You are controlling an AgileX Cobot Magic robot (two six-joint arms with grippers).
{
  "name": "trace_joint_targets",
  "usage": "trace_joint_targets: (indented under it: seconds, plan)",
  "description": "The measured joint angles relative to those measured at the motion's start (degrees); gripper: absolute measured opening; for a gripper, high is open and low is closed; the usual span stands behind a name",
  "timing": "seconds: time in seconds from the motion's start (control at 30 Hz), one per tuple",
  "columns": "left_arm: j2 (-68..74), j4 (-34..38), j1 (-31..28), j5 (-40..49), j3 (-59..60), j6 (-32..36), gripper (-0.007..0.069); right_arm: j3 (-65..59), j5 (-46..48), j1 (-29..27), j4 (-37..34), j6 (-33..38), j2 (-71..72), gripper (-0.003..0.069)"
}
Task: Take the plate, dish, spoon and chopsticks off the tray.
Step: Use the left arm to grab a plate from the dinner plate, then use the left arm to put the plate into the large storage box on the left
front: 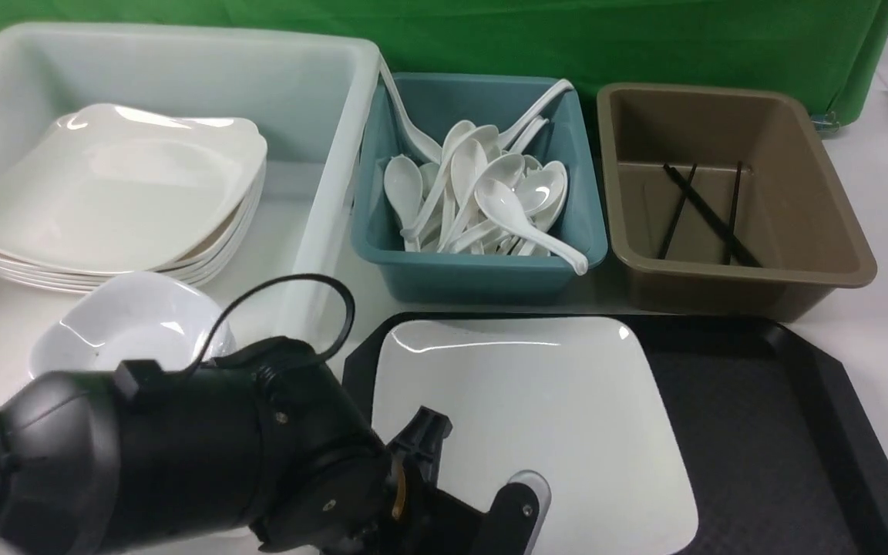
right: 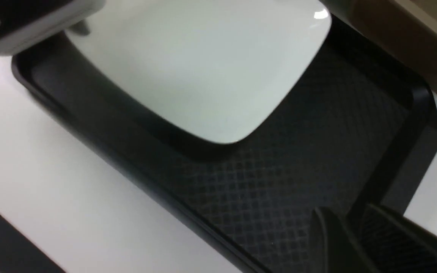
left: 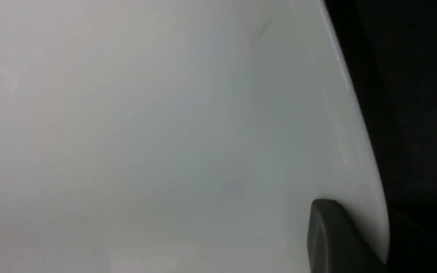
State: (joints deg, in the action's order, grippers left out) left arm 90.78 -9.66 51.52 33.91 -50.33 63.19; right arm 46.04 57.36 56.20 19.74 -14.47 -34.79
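Plate (front: 536, 385) on tray (front: 760, 432), left hand (front: 475, 474) pinching its near rim, right hand (right: 351, 222) empty over the tray

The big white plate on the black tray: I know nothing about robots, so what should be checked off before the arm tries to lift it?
1. Left pincer at the near edge of the plate: ok.
2. Pincer closed firmly on the rim: cannot tell; the left wrist view shows only one finger by the rim.
3. Plate bare, nothing to slide off: ok.
4. Right pincer apart from the plate, over the floor of the tray: ok.
5. Room on top of the plate stack in the white tub: ok.
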Motion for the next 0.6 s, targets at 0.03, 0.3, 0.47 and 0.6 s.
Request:
trace_joint_targets:
  seconds: [0.03,0.3,0.47,0.6]
  plan:
    - [-2.33,0.13,2.21,1.14,0.06,-1.28,0.0073,0.0,0.0,0.0,0.0,0.0,0.0,0.0161]
    - [-13.97,1.52,10.35,6.66,-2.94,-6.53,0.0025,0.29,-3.13,0.0,-0.06,-1.24,0.0,0.0158]
    - [-20.47,3.78,10.83,8.56,-5.82,-7.7,0.0027,2.6,-3.64,0.0,3.15,-5.38,0.0,0.0059]
    - [-23.61,4.35,10.83,9.38,-6.46,-7.83,0.0034,4.33,-3.49,0.0,5.14,-6.89,0.0,0.0021]
